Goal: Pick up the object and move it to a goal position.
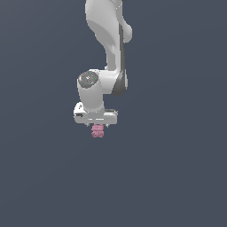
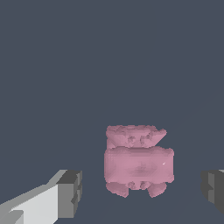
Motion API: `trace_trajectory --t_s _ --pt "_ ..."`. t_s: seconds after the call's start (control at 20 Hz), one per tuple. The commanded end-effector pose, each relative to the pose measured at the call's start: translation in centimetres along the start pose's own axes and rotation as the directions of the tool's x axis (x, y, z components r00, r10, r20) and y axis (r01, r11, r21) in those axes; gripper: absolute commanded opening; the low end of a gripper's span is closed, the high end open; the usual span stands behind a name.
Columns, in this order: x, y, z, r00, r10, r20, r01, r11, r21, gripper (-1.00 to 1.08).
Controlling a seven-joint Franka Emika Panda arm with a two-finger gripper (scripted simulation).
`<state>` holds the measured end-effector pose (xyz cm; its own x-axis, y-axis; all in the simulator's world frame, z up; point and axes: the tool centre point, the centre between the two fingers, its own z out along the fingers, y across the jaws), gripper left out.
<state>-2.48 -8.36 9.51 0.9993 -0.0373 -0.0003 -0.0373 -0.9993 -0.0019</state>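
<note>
Around your arm there is only a flat, dark blue-grey surface [image 1: 177, 177], the same featureless tone in both views, and nothing stands between your gripper [image 1: 97, 125] and the object [image 1: 97, 131]. In the exterior view, the white Panda arm [image 1: 108, 40] comes down from the top of the picture, bends at a rounded joint and ends in a wrist pointing straight down, with the broad white hand held level. The object, a small dusty-pink, bumpy clump, shows just under that hand, far smaller than it; whether it rests on the surface or hangs clear of it you cannot tell from here. In the wrist view, your gripper [image 2: 142, 188] is spread wide: one grey finger pad [image 2: 70, 192] on its white finger sits to one side of the pink object [image 2: 138, 162], the other pad [image 2: 213, 189] to the opposite side, and dark gaps separate both from the clump. The jaws are released, touching nothing, and the object lies between them.
</note>
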Motion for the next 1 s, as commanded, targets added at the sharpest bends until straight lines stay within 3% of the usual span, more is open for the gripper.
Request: trace_trajectory --t_s 0.0,0.95 --pt "-0.2 0.4 0.4 1.0 -0.002 -0.001 0.002 1.0 -0.001 1.0" --pt "-0.2 0.5 5.4 1.0 -0.002 0.0 0.002 1.0 -0.002 1.0"
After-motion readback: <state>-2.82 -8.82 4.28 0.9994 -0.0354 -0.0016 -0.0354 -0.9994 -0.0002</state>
